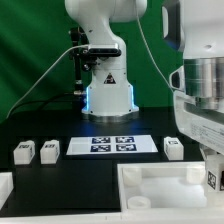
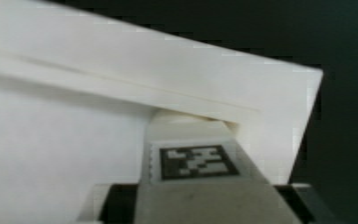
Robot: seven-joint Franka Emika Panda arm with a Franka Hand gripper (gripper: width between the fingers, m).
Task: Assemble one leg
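Gripper pinching a tagged leg at the tray corner (exterior view's lower right).

Two cameras: one wide and facing the arm, one tight on the wrist.

The exterior view looks across the black bench toward the white robot base, from slightly above, the large white raised-rim tray part nearest the lens. The wrist view looks down at very close range past a small white tagged block onto that same tray's corner, which both views share.
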